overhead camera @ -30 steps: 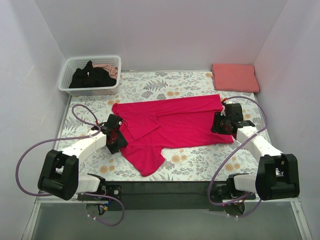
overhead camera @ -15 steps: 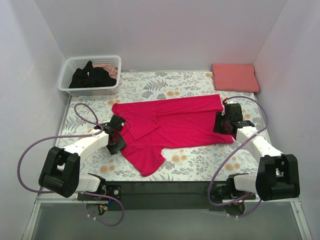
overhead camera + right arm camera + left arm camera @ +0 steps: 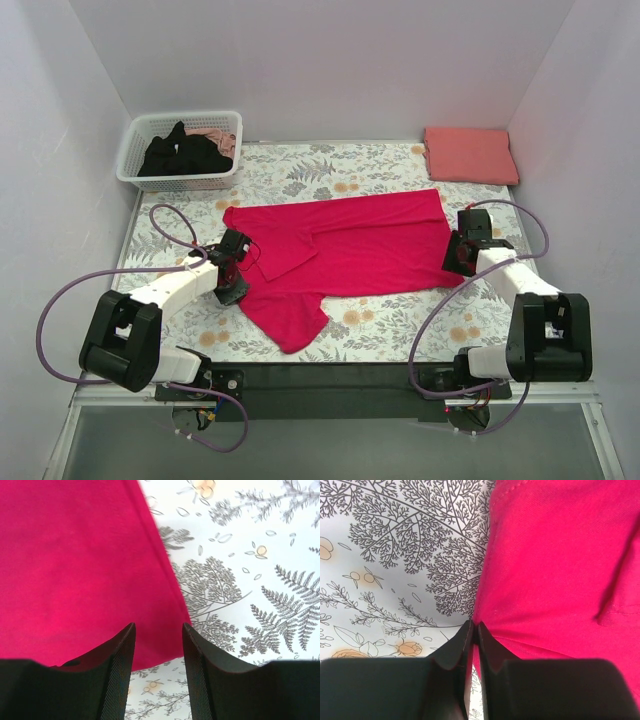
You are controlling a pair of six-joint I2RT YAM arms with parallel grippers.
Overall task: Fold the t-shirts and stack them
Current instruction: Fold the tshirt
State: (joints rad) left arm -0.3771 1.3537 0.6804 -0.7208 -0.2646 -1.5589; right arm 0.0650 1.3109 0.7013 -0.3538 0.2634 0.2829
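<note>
The crimson-magenta t-shirt lies spread across the middle of the floral cloth, one sleeve folded in and a flap hanging toward the near edge. My left gripper is shut on the shirt's left edge, its fingertips pinching the hem low over the cloth. My right gripper is open and empty, its jaws straddling the shirt's near right corner. A folded salmon-pink t-shirt lies at the far right. The black t-shirt is bunched in the basket.
The white lattice basket stands at the far left corner, with a bit of pink cloth behind the black shirt. The floral-print cloth covers the table. Walls close in on the left, right and back. Purple cables loop beside both arms.
My right gripper has moved right, from on the shirt to its right corner. My left gripper has stayed at the shirt's left edge. The shirt lies much as before.
</note>
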